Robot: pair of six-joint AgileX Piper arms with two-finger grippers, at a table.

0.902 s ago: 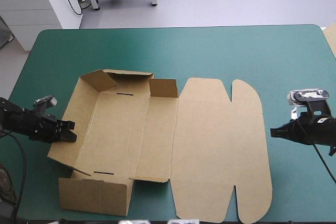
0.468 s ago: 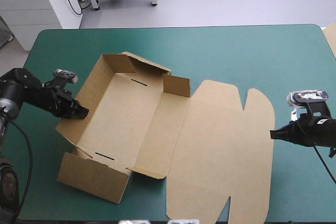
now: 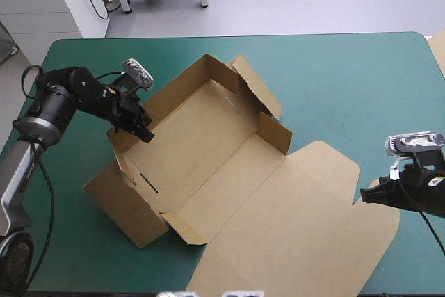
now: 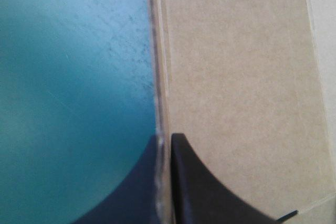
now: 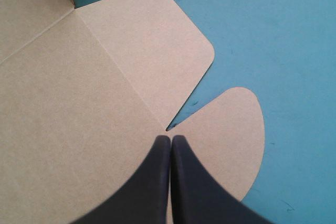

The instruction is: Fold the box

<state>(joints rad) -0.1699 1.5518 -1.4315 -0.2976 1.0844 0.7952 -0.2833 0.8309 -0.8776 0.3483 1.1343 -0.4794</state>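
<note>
The brown box [image 3: 201,144] lies turned at an angle on the teal-green cover, an open tray with raised walls. Its lid [image 3: 299,220] is flat toward the near right. My left gripper [image 3: 144,133] is shut on the tray's left wall; in the left wrist view the board's edge [image 4: 160,77] runs between the gripper's [image 4: 165,136] black fingers. At the lid's right edge, my right gripper [image 3: 363,196] is shut. In the right wrist view the gripper [image 5: 170,137] points at the notch between two rounded lid flaps [image 5: 152,40] [image 5: 231,124], over the board.
Bare teal-green cover [image 3: 348,81] stretches across the table's far right. A pale edge of more board [image 3: 438,50] shows at the table's right edge. The lid's near corner reaches close to the table's front edge.
The left gripper has swung away from the front edge and to the right, turning the whole box clockwise. The lid has slid toward the near right. The right gripper has shifted slightly nearer.
</note>
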